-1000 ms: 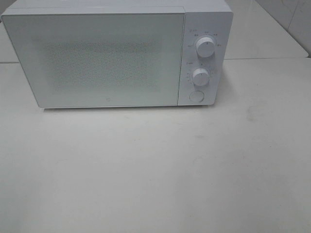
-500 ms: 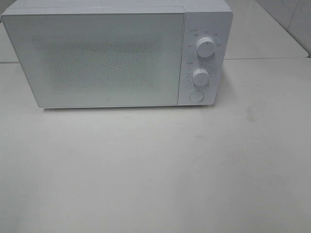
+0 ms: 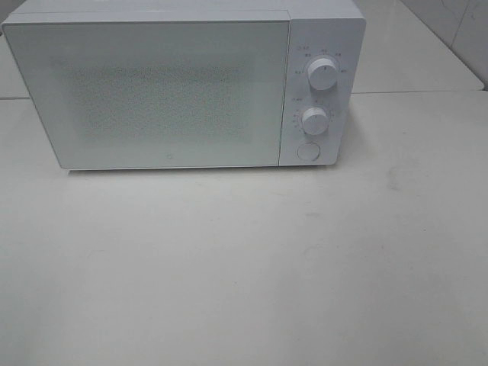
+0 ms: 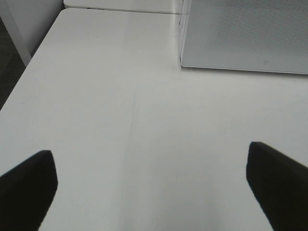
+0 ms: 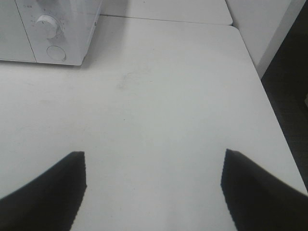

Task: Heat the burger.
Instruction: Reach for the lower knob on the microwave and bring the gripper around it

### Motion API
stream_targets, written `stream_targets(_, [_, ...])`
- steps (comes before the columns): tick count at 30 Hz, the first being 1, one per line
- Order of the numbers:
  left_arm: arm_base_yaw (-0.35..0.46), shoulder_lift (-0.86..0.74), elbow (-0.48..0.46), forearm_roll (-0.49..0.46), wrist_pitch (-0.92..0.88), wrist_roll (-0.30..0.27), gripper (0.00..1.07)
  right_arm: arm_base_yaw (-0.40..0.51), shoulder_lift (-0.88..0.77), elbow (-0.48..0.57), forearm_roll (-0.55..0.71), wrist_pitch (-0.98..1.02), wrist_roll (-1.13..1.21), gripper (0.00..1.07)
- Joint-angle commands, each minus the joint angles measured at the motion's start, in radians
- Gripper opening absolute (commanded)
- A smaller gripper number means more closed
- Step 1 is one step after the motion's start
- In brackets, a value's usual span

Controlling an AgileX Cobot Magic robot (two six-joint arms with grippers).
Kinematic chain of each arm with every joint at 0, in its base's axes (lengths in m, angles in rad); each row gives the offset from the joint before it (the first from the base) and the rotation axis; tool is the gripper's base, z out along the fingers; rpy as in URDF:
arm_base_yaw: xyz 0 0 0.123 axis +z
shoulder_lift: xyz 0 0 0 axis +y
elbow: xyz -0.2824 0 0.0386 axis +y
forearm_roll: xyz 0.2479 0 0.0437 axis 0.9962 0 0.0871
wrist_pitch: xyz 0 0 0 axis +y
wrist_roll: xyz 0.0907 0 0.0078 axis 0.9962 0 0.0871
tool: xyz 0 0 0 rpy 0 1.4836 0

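The burger is out of view in every frame. A white microwave (image 3: 183, 84) stands at the back of the table with its door shut; two round knobs (image 3: 322, 74) and a round button (image 3: 308, 151) sit on its right panel. Neither arm shows in the exterior high view. In the left wrist view my left gripper (image 4: 151, 187) is open above bare table, with the microwave's door (image 4: 245, 36) ahead. In the right wrist view my right gripper (image 5: 153, 187) is open over bare table, with the microwave's knob panel (image 5: 53, 33) ahead.
The white table (image 3: 244, 267) stretches in front of the microwave. Its left edge (image 4: 26, 72) shows in the left wrist view and its right edge (image 5: 269, 106) in the right wrist view, with dark floor beyond each. A seam to a second table runs behind.
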Motion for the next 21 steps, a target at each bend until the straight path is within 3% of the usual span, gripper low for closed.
stream_targets(1, [0.005, -0.023, 0.0, 0.004, -0.015, -0.006, 1.01, -0.005, -0.03, 0.003, 0.0, -0.012, 0.003, 0.75])
stream_targets(12, [0.005, -0.017, 0.0, 0.004, -0.015, -0.006, 1.01, -0.005, 0.009, -0.019, 0.0, -0.033, 0.003, 0.75])
stream_targets(21, [0.005, -0.017, 0.0, 0.004, -0.015, -0.006, 1.01, -0.005, 0.196, -0.039, -0.001, -0.245, 0.024, 0.75])
